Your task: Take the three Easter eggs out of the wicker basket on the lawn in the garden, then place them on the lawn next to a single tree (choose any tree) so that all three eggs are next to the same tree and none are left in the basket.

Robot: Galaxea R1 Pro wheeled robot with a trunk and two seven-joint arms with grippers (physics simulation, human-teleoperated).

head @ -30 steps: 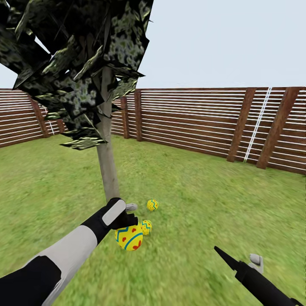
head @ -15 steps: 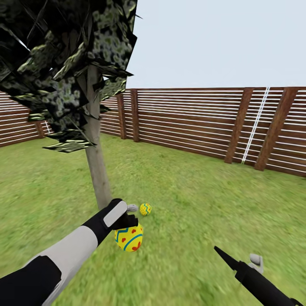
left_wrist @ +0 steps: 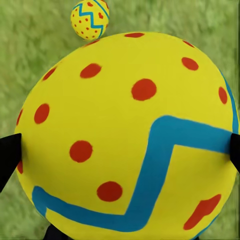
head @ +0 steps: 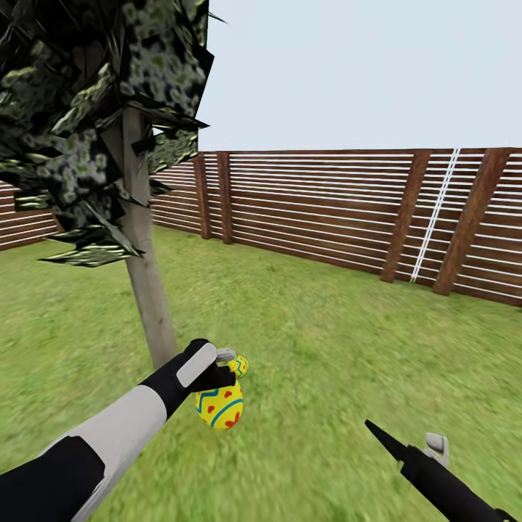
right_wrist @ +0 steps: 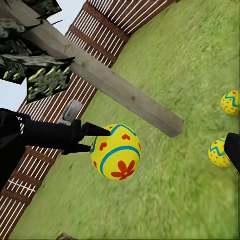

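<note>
Final stage: left pincer (head: 220, 382) grips the third Easter egg (head: 220, 406) above the lawn (head: 326, 348) beside the tree (head: 148, 304) — two eggs (right_wrist: 223, 150) already grounded (right pincer's spread indiscernible) — release remains.

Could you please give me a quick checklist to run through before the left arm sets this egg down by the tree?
1. Left gripper clamps the held egg: ok.
2. Held egg above the lawn, not resting on it: ok.
3. Tree trunk close beside the held egg: ok.
4. Two eggs on the grass near the trunk foot: ok.
5. Basket emptied: cannot tell.
6. Right gripper apart from the eggs: ok; its jaw state: cannot tell.
</note>
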